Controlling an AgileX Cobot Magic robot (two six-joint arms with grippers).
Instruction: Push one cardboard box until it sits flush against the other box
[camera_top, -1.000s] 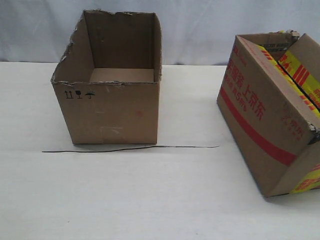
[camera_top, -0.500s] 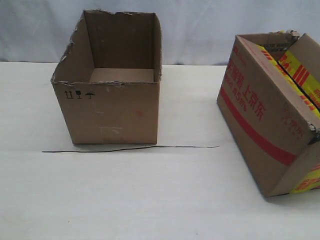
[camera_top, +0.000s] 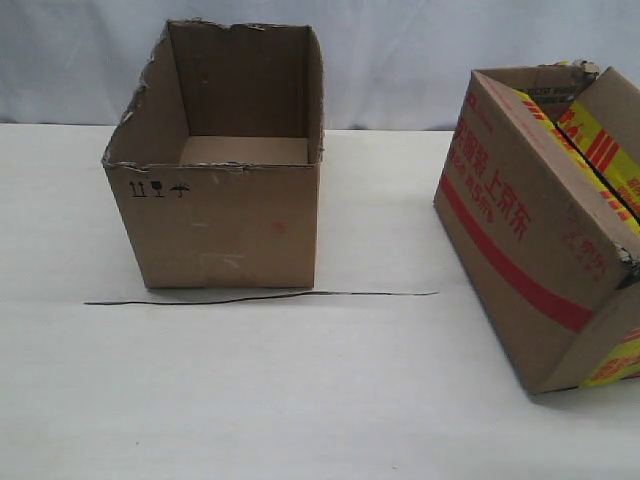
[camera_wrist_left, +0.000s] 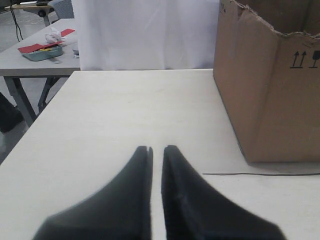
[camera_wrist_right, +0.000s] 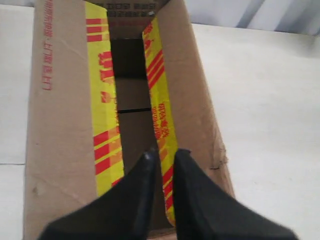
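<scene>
The cardboard box (camera_top: 540, 230), with yellow tape printed in red, a red stripe and red characters, sits at the table's right, turned at an angle. The other box (camera_top: 225, 215), plain brown with a ragged rim and open top, stands at the left centre, a wide gap between them. Neither gripper shows in the exterior view. My left gripper (camera_wrist_left: 156, 148) is shut and empty over bare table, apart from the plain box (camera_wrist_left: 272, 100). My right gripper (camera_wrist_right: 162, 152) is shut, hovering over the taped box (camera_wrist_right: 60, 115) by the gap between its flaps.
A thin dark line (camera_top: 260, 296) runs along the white table (camera_top: 300, 400) just in front of the plain box. A white backdrop hangs behind. Past the table's edge, the left wrist view shows another table with a teal tray (camera_wrist_left: 42, 51).
</scene>
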